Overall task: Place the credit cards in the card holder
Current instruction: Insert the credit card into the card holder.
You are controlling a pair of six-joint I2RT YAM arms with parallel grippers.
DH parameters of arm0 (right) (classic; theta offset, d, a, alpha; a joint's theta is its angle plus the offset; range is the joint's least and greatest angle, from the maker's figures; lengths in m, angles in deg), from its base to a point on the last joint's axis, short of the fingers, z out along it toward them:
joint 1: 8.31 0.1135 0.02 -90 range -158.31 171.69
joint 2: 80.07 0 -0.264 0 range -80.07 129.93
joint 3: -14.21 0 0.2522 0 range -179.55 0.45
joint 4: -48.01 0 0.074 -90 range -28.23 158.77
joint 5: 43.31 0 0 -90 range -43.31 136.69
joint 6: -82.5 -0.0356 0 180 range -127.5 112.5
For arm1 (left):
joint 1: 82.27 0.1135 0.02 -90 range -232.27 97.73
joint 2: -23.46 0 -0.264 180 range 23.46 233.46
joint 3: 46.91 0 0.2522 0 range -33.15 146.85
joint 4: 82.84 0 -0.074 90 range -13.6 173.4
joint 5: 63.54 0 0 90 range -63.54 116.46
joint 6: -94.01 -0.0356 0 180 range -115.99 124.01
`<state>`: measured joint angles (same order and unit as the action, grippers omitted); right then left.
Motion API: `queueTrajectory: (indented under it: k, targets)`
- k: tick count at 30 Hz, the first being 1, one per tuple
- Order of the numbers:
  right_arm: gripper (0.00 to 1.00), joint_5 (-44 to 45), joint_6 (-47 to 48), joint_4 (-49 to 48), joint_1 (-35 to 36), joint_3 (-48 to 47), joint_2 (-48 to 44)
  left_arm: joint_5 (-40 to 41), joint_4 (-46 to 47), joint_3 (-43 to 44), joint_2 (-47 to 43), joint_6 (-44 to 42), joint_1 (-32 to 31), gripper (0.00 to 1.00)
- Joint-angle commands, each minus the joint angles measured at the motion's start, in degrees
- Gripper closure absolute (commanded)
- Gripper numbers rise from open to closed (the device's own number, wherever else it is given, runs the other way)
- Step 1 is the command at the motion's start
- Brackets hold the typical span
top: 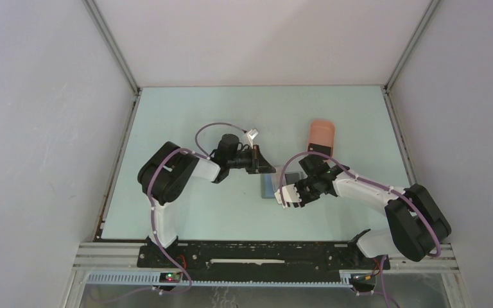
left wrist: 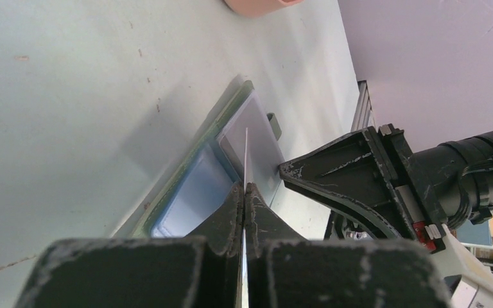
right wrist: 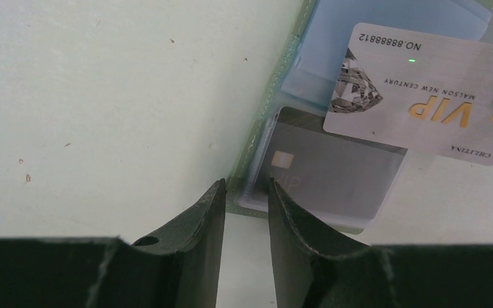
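Note:
The card holder [top: 269, 187] lies open on the table, its green rim [right wrist: 276, 83] and bluish pockets [left wrist: 192, 192] showing. A dark grey credit card [right wrist: 334, 173] sits in its right pocket. My left gripper [top: 261, 168] [left wrist: 244, 187] is shut on a silvery VIP credit card [right wrist: 417, 90], seen edge-on [left wrist: 246, 151], and holds it tilted just above the holder's pockets. My right gripper [top: 282, 192] [right wrist: 245, 187] stands open at the holder's near corner, one fingertip beside the rim and the other over the pocket.
A salmon-pink tray [top: 321, 136] [left wrist: 257, 5] stands on the table behind the holder to the right. Grey walls close in the table on three sides. One of my right gripper's fingers [left wrist: 340, 176] is close beside the held card.

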<state>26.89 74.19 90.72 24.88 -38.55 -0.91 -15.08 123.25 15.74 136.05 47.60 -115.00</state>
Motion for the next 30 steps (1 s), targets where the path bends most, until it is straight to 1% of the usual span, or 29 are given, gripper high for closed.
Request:
queueTrajectory:
  k: [1, 9, 19, 30]
  targets:
    - [0.61, 1.06, -0.52, 0.41, 0.64, -0.72, -0.51, 1.27, 2.24, -2.05, 0.27, 0.61, -0.40, 1.00]
    - [0.61, 0.99, -1.27, 0.67, 0.99, -1.12, -0.14, 2.34, 2.24, -3.51, -0.11, 0.74, -0.46, 1.00]
    - [0.62, 0.98, -1.51, 0.45, 1.26, -1.16, -0.45, 2.89, 2.24, -3.18, 1.00, 1.99, -1.05, 1.00]
    - [0.62, 0.81, -1.62, 0.60, 1.44, -1.16, -1.01, 5.85, 3.91, -3.60, 2.64, 3.43, -1.81, 1.00]
